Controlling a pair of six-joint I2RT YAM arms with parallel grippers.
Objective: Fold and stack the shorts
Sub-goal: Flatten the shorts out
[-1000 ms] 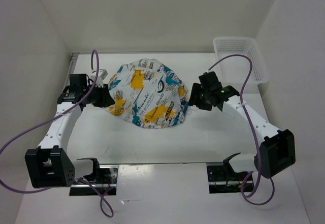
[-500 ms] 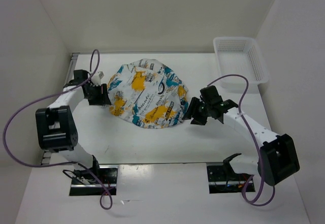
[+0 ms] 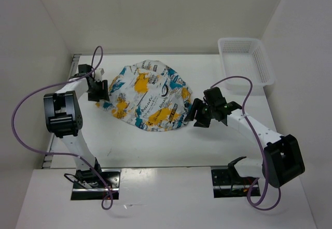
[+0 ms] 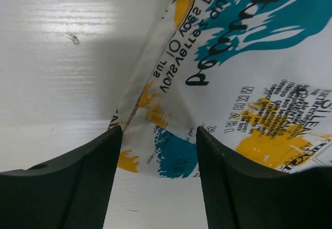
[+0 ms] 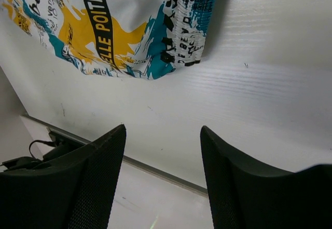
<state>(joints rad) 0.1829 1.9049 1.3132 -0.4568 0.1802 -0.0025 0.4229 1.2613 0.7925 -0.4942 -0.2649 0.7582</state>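
Shorts [image 3: 150,96] lie spread on the surface [image 3: 155,146]. Left hand [image 4: 158,133] is released, straddling their edge; right hand [image 5: 163,130] is released too, just short of the cloth. Risk: right closes on nothing, left pinches one layer, fold goes lopsided

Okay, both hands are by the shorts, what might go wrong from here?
The left hand is open around only the edge of the shorts, so closing may catch one layer and slip. The right hand is open over bare table, short of the cloth; closing there would likely grab nothing. The shorts lie rumpled, so a fold could come out uneven.
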